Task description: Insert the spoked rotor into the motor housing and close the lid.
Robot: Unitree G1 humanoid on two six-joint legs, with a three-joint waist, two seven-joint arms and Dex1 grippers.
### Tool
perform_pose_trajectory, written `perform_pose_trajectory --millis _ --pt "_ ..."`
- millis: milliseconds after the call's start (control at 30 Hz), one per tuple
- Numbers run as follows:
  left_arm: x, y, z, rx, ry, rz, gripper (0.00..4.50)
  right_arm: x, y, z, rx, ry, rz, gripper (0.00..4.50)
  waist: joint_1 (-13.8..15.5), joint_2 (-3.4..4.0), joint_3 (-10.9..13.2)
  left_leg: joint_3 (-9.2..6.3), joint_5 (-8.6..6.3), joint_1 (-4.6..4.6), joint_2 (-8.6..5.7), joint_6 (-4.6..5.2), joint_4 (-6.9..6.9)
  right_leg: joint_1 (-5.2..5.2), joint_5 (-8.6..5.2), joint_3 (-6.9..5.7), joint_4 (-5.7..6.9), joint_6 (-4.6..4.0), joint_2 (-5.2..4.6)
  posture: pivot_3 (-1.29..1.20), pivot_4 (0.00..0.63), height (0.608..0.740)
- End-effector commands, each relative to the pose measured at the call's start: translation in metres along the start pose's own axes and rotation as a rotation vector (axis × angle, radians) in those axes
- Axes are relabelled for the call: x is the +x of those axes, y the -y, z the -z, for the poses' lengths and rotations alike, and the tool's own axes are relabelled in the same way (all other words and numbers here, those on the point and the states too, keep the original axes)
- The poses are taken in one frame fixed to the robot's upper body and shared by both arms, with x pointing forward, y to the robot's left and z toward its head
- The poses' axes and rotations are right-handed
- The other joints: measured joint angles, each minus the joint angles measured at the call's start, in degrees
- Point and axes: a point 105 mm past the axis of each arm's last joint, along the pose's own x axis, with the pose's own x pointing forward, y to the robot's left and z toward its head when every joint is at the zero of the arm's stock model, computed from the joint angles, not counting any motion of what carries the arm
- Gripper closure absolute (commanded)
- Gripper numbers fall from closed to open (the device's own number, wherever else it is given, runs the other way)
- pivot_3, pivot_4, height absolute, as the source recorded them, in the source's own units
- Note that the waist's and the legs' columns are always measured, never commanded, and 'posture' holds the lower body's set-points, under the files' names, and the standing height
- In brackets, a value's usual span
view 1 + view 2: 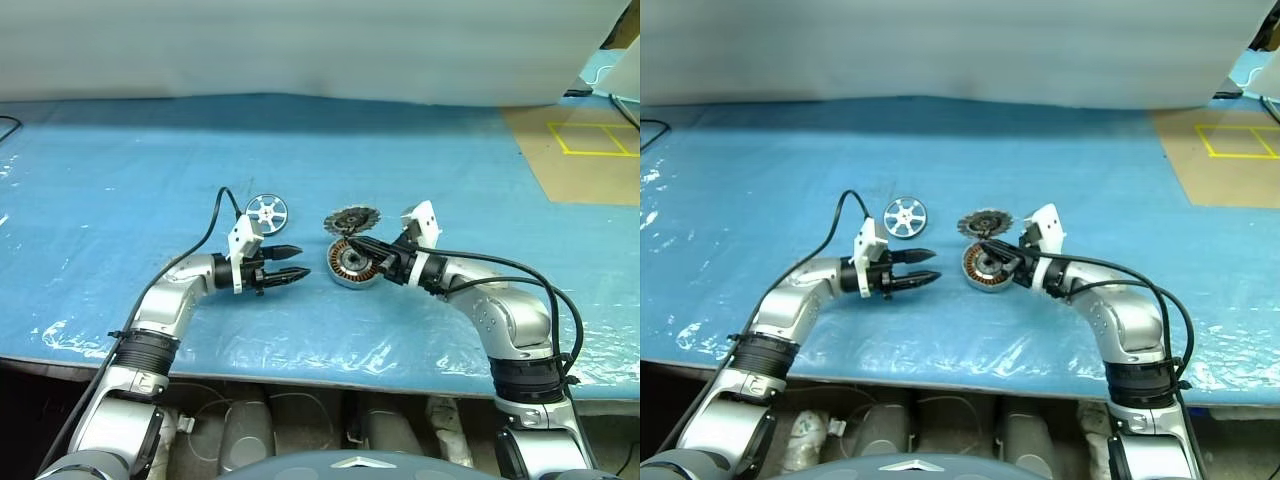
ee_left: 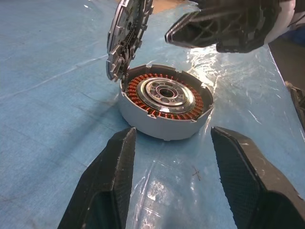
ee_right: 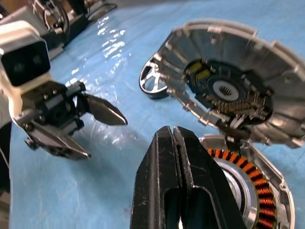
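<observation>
One spoked rotor, one motor housing and one lid sit on the blue-covered desk, between two grippers. The shiny silver rotor lies flat at the far left of the group, while the lid, its ribbed face and dark centre turned toward the near side, stands tilted up on edge at the far rim of the housing, whose copper windings ring a bright hub. The left gripper hovers left of the housing with fingers apart and empty; the right gripper is over the housing, its fingers pressed together on nothing.
</observation>
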Motion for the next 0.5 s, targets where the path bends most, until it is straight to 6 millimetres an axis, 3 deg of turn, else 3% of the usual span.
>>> perform_pose_trajectory --millis 33,233,367,500 --pt "0.000 0.000 -0.011 0.040 0.022 0.011 1.87 0.004 0.008 0.001 -0.051 -0.006 0.056 4.49 0.0 0.00 0.0 0.00 0.00 0.00 0.00 0.00 0.01 0.00 0.00 0.00 0.01 0.00 0.00 0.00 0.150 0.740" --pt "-0.011 -0.006 -0.025 0.035 0.064 -0.013 1.87 -0.008 -0.011 -0.001 0.006 0.014 -0.070 4.49 0.1 0.01 0.0 0.00 -0.04 -0.02 0.00 0.07 0.03 0.00 0.00 0.00 0.01 0.00 0.00 0.00 0.150 0.740" --pt "-0.027 -0.015 -0.051 0.004 0.134 -0.075 1.87 -0.023 -0.014 0.000 -0.072 -0.022 -0.077 4.49 0.2 0.02 0.0 0.00 -0.04 -0.03 0.00 0.08 0.05 0.01 0.00 -0.01 0.02 -0.01 0.00 0.00 0.150 0.740" --pt "-0.041 -0.033 -0.077 0.024 0.173 -0.149 1.87 -0.035 -0.017 -0.006 -0.301 -0.052 -0.061 4.49 0.6 0.05 0.0 0.00 -0.06 -0.01 0.00 0.11 0.20 0.02 0.01 -0.03 0.13 0.00 0.01 0.00 0.150 0.740"
